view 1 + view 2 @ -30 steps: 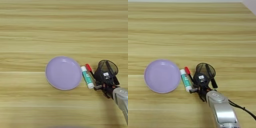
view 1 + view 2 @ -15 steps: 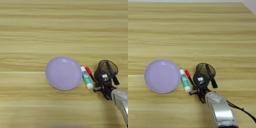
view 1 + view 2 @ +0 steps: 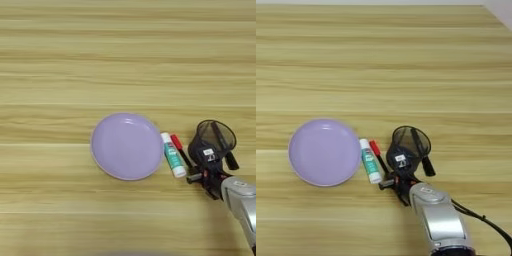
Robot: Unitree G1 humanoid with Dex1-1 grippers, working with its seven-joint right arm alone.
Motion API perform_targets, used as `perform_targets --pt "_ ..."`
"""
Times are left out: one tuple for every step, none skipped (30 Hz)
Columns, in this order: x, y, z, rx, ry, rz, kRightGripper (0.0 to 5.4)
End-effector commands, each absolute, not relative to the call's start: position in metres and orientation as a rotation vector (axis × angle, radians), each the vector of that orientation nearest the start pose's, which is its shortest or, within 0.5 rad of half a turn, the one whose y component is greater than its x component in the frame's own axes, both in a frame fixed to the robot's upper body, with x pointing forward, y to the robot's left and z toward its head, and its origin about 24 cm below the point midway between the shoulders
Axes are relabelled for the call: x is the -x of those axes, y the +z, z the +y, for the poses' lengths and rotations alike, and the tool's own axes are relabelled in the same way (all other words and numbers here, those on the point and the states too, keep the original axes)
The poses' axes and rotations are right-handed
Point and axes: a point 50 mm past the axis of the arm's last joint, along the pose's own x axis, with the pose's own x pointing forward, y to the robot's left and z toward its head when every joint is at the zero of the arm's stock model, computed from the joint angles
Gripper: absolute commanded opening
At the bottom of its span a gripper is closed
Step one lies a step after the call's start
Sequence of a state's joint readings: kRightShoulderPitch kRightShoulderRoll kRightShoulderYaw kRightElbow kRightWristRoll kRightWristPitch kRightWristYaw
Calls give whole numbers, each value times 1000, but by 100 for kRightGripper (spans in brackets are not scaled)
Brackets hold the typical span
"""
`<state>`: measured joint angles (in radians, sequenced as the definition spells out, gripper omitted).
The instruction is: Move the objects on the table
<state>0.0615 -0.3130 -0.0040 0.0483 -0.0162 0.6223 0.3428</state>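
A short white glue stick (image 3: 173,161) with a teal label lies just right of a purple plate (image 3: 127,152). Beside it on the right lies a slim pen (image 3: 178,147) with a red upper end; its lower end runs under my gripper. My right gripper (image 3: 207,161) hovers low over the near left side of a black mesh cup (image 3: 217,134), right beside the pen. In the right eye view the gripper (image 3: 401,167) sits between the pen (image 3: 376,151) and the cup (image 3: 411,141). The silver forearm (image 3: 436,222) comes in from the bottom edge.
The light wooden table (image 3: 125,65) fills the view. The purple plate (image 3: 324,151) holds nothing. A black cable (image 3: 481,222) trails right from the forearm. The table's far right corner (image 3: 491,7) shows at the top right.
The whole picture has not shifted. My gripper has edged slightly lower. The pen has slid a little nearer and the glue stick has shifted slightly; the plate and cup lie as before.
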Motion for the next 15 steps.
perform_targets --pt "-228 2 -223 245 184 634 156" --pt "-227 4 -223 246 183 630 167" --pt "-227 6 -223 247 180 623 185" --pt "-226 7 -223 247 179 618 200" --pt "-226 9 -222 247 178 612 205" --pt "-226 10 -222 246 179 607 219" --pt "-225 12 -221 246 181 601 226" --pt "-225 14 -220 245 183 596 239" --pt "-224 15 -219 245 185 593 255" --pt "-223 17 -218 245 187 589 268" --pt "-222 18 -218 243 189 585 281" --pt "-221 21 -216 238 195 578 291" --pt "-219 23 -214 230 203 572 299" --pt "-218 24 -211 219 215 567 306" --pt "-217 24 -208 212 224 566 315"
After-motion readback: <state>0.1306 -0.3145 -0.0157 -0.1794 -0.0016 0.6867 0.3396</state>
